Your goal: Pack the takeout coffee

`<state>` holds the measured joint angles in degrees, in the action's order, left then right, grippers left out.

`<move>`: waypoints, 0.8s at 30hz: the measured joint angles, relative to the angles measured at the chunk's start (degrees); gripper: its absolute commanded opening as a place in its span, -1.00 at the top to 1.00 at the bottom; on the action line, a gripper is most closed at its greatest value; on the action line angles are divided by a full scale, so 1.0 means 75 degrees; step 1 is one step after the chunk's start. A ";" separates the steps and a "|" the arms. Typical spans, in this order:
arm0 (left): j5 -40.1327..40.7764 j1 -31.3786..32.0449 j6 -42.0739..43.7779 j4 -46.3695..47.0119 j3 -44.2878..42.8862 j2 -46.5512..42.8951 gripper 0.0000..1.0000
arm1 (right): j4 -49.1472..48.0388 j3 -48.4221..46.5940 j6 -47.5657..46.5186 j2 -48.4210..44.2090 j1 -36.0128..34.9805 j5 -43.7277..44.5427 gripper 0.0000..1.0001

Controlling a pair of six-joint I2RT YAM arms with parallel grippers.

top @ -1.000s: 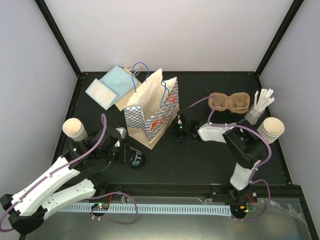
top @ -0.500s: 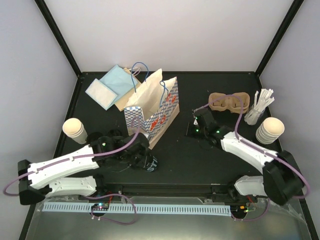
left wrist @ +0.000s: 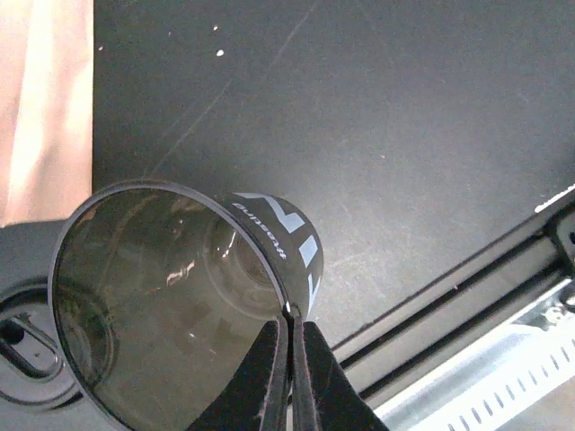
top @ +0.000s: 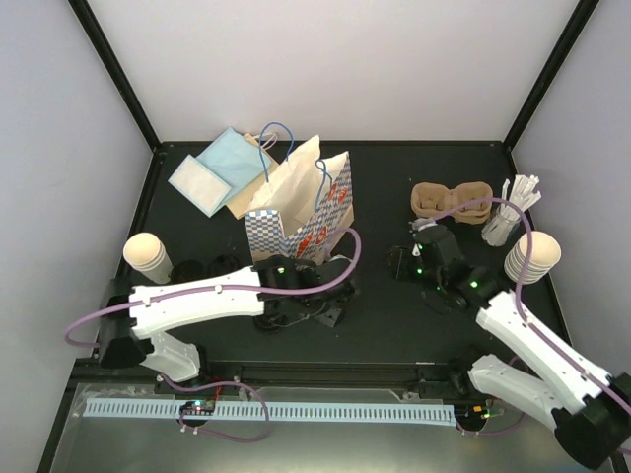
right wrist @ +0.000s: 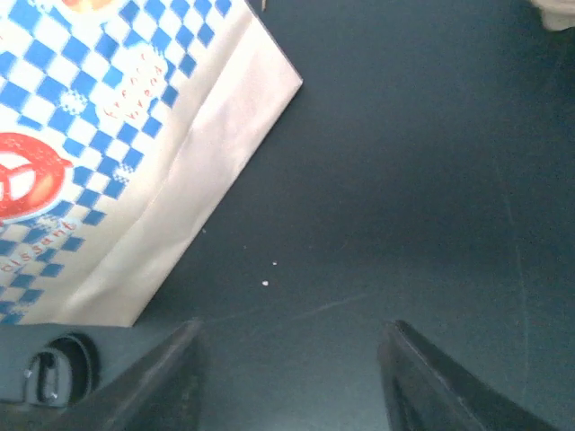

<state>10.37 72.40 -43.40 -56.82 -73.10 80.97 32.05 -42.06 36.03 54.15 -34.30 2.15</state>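
My left gripper [left wrist: 292, 314] is shut on the rim of a dark, see-through plastic cup [left wrist: 171, 296] with white lettering. It holds the cup tilted just above the black table, in front of the checked paper bag [top: 301, 222]. From above, that gripper [top: 333, 313] sits near the table's middle front. My right gripper [top: 399, 261] hovers open over bare table right of the bag, and its wrist view shows nothing between the fingers [right wrist: 153, 368]. One stack of tan paper cups [top: 146, 254] stands at the left and another [top: 532, 256] at the right. The brown two-hole cup tray [top: 452, 200] lies at the back right.
White stir sticks [top: 513, 207] stand in a holder beside the tray. Light blue paper packets [top: 212, 172] lie at the back left behind the bag. The bag's side [right wrist: 108, 135] fills the upper left of the right wrist view. A metal rail [top: 296, 409] runs along the near edge.
The left arm has swung right, carrying the dark cup a short way in front of the bag. The right gripper has drawn back from the bag and opened.
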 measured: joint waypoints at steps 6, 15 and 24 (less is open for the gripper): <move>0.0280 0.0000 0.0825 -0.0166 -0.1046 0.1291 0.97 | 0.0644 -0.0099 -0.0029 -0.1303 0.0003 0.0580 -0.84; 0.0597 -0.0102 0.1915 -0.0446 -0.1990 0.2766 0.97 | 0.1507 -0.0227 0.0064 -0.1816 0.0009 0.1131 -0.98; 0.1396 -0.0175 0.2241 -0.0994 -0.2736 0.3911 0.97 | 0.1859 -0.0248 0.0227 -0.2541 0.0009 0.1451 -1.00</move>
<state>20.84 71.09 -26.59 -64.27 -93.62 110.30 46.00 -43.92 37.74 35.09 -34.24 13.04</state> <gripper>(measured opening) 0.031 0.999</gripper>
